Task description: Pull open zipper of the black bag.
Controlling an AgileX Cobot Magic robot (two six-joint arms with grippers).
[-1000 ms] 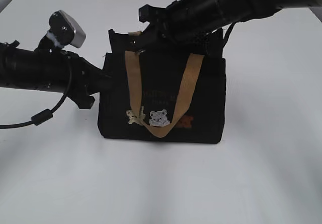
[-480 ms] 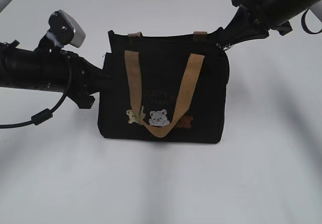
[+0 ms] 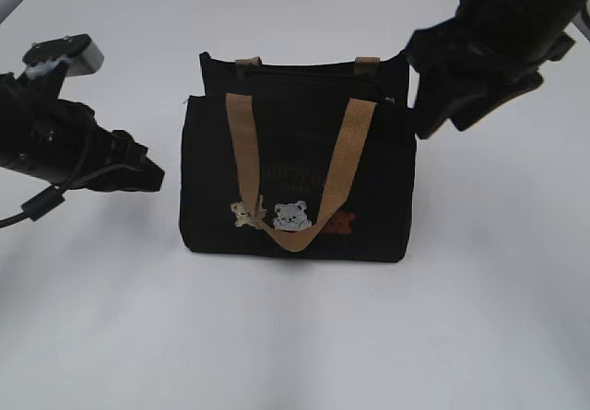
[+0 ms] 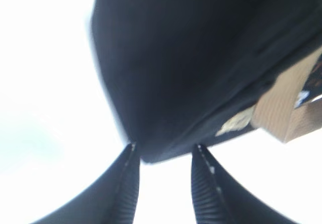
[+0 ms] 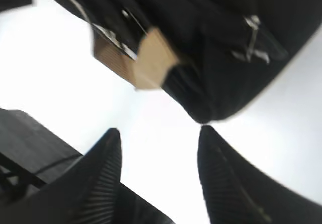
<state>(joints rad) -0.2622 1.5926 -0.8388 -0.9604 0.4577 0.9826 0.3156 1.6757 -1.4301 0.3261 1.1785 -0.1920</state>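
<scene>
Black bag (image 3: 297, 180) stands mid table (image 3: 295, 336). Zipper (image 5: 250, 39) pull at right end. Left gripper (image 4: 163, 156) and right gripper (image 5: 161, 138) both loose, empty, beside bag. Pull looks finished; next, back off.

The only writing is a few faint lines of lettering on the front of the small boxy black fabric bag (image 3: 297, 175), just above the pale bear patch (image 3: 291, 216) and between the two arms of the tan webbing handle (image 3: 297, 172), too dim to read.
</scene>
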